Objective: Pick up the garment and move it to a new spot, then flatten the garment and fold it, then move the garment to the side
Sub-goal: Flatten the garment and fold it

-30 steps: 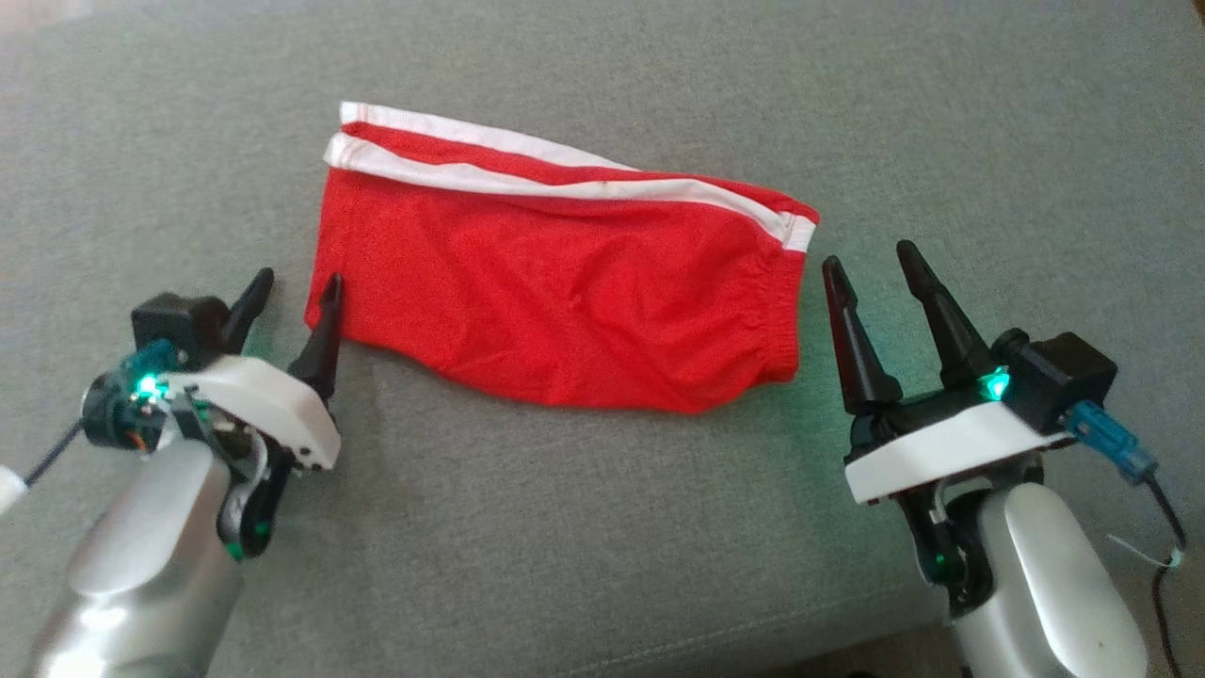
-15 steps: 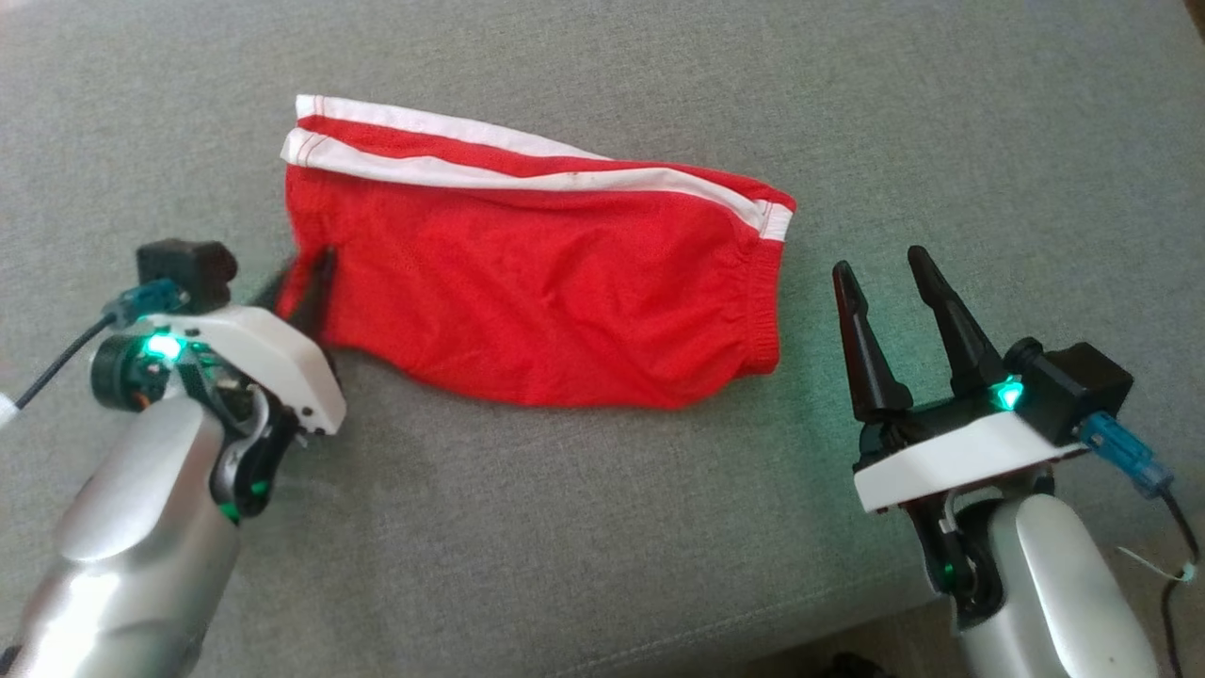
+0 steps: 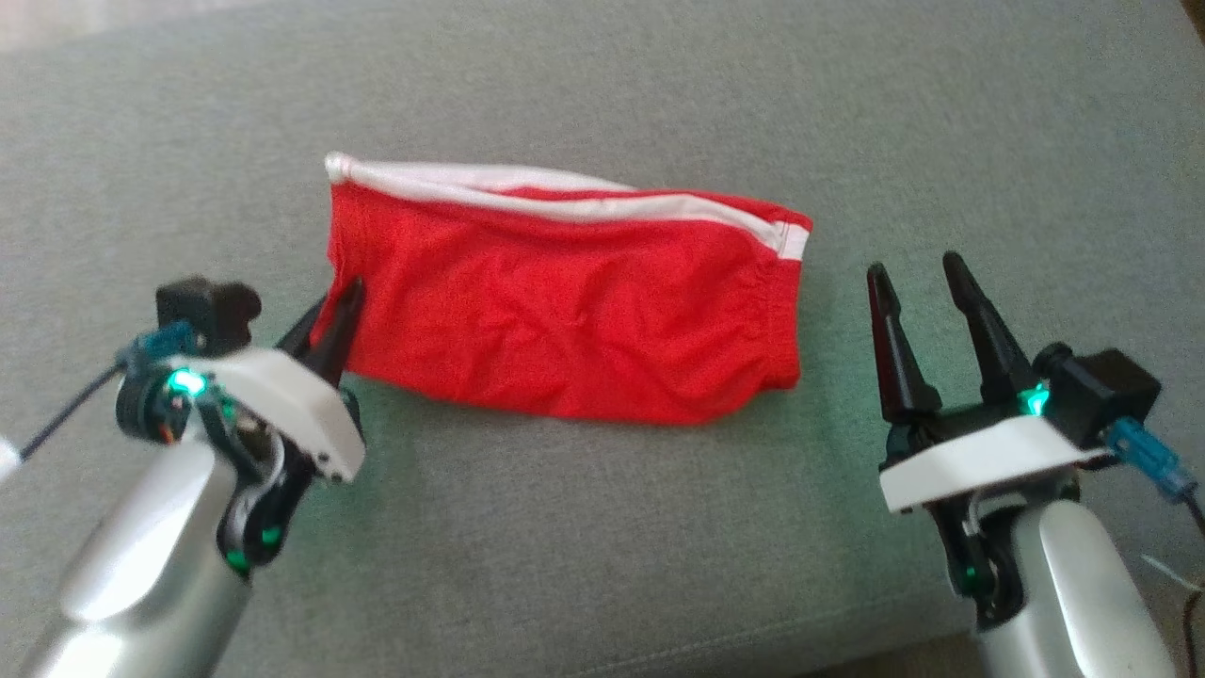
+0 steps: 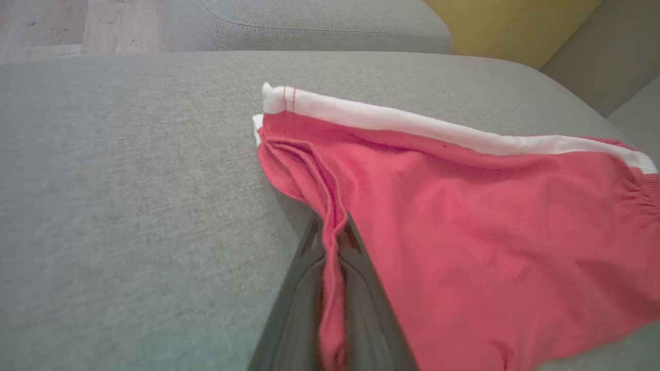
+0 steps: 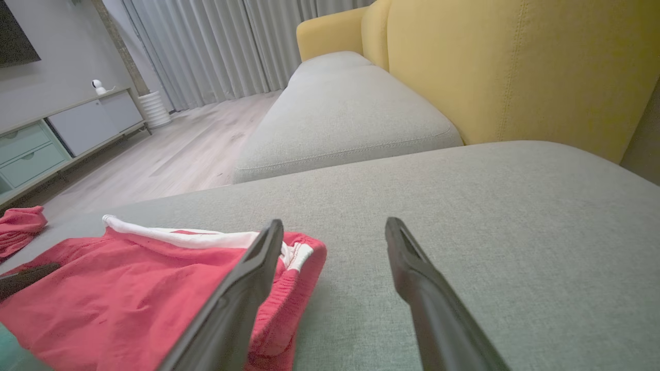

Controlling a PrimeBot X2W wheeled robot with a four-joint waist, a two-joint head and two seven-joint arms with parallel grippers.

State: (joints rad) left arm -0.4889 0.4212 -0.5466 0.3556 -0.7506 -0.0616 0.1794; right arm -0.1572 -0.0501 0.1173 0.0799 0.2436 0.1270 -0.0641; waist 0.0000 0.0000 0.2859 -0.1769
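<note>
A pair of red shorts (image 3: 565, 311) with white side stripes lies folded on the grey sofa cushion (image 3: 602, 527). My left gripper (image 3: 334, 315) is shut on the shorts' left hem corner; in the left wrist view a pinched ridge of red cloth (image 4: 330, 242) runs between the two dark fingers. The elastic waistband (image 3: 777, 325) faces right. My right gripper (image 3: 918, 278) stands open to the right of the waistband, apart from it; in the right wrist view its left finger (image 5: 242, 293) overlaps the shorts (image 5: 129, 288) and nothing sits between the fingers.
Yellow sofa backrests (image 5: 515, 72) rise behind the cushion, and a second grey cushion (image 5: 340, 118) lies beyond. Another red cloth (image 5: 18, 229) sits at the far left. Wooden floor (image 5: 170, 154), a low cabinet (image 5: 62, 134) and curtains lie further off. The cushion's front edge (image 3: 659, 650) is near.
My left gripper has closed on the shorts' left hem corner and drawn it up, bunching the cloth and folding the striped edge inward. The right gripper stays open. The head camera has shifted.
</note>
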